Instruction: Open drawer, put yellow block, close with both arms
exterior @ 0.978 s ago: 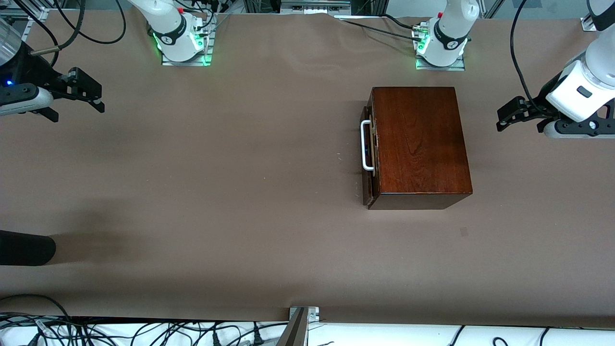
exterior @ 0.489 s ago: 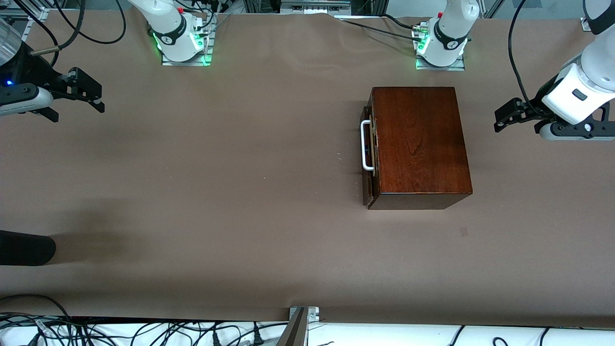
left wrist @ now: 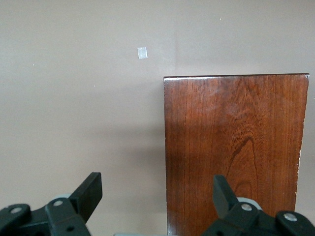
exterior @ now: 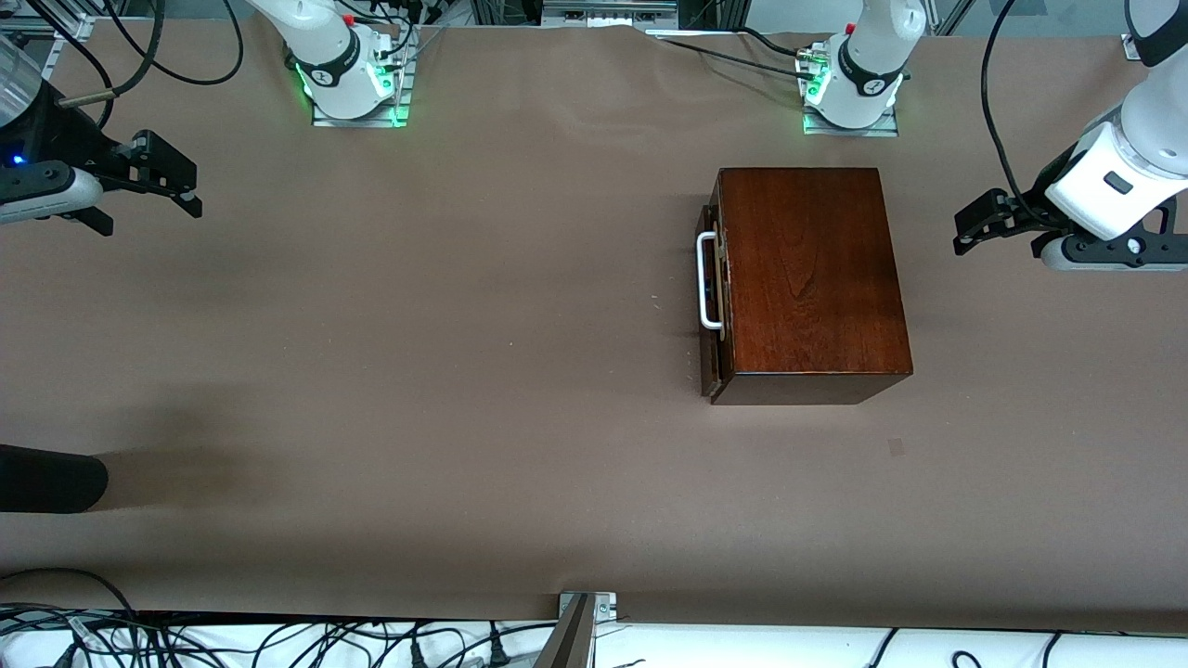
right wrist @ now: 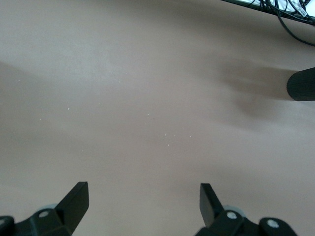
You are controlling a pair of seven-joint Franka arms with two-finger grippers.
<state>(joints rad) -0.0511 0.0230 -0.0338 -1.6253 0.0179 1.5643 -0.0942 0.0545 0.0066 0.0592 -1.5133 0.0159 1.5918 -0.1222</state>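
Observation:
The dark reddish-brown wooden box (exterior: 812, 278) stands on the table in front of the left arm's base. Its drawer (exterior: 712, 306) is pushed in, with the white bar handle (exterior: 707, 281) facing the right arm's end. The yellow block is not in view. My left gripper (exterior: 998, 243) is open and empty, hovering beside the box at the left arm's end. Its wrist view shows the box top (left wrist: 236, 147) past the open left gripper (left wrist: 156, 183). My right gripper (exterior: 151, 216) is open and empty over bare table at the right arm's end, as its own view shows (right wrist: 143, 191).
A black rounded object (exterior: 51, 478) juts in at the right arm's end, nearer to the front camera; it also shows in the right wrist view (right wrist: 301, 84). A small pale mark (exterior: 896, 447) lies on the table near the box. Cables hang along the nearest table edge.
My left gripper has shifted slightly beside the box. The right arm, the box and the drawer have not moved.

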